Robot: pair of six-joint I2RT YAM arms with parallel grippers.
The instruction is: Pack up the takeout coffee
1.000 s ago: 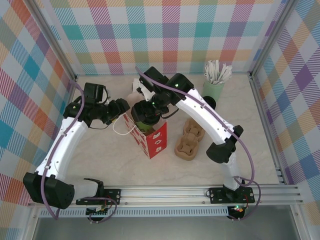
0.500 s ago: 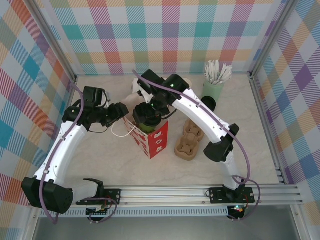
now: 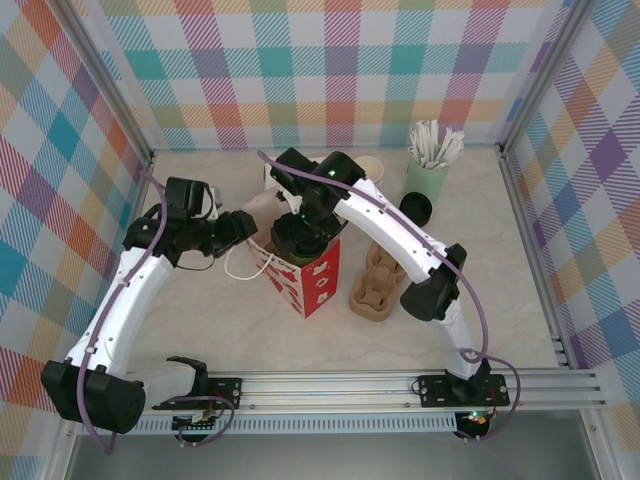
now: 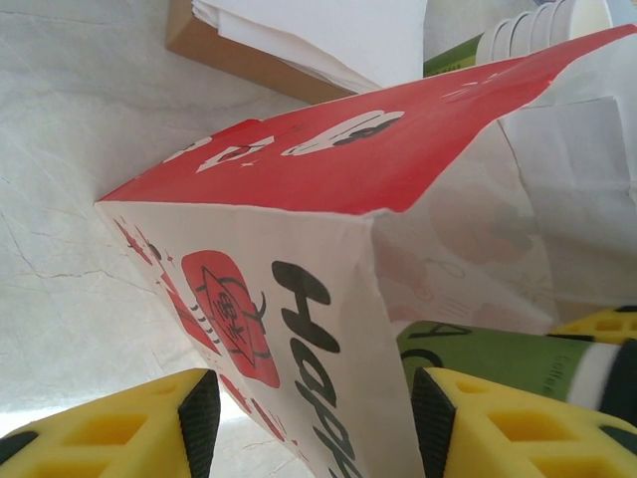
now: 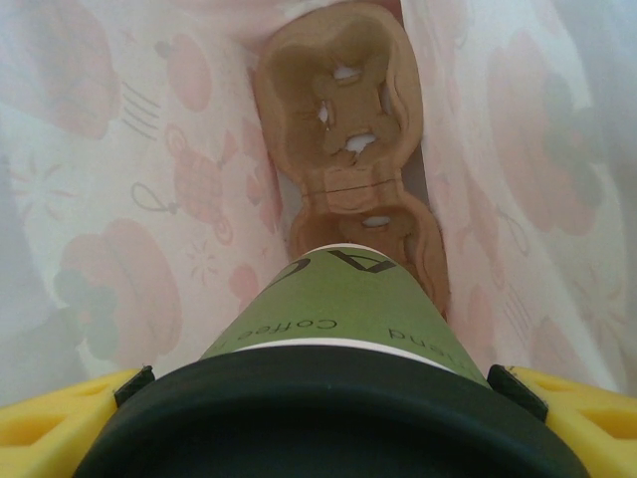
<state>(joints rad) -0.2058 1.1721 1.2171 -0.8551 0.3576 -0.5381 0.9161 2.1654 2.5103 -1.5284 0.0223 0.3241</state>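
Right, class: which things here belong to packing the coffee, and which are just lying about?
Job in hand: lidded cup, right fingers gripping it, bag, left fingers at its edge, cup holder inside the bag.
Lying about: cup holder on the table, cup of white sticks, stacked cups, spare black lid.

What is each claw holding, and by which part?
The right claw holds the takeout coffee by its top, at the sides of the black lid. The left claw straddles a wall of the paper bag; whether it grips is unclear.
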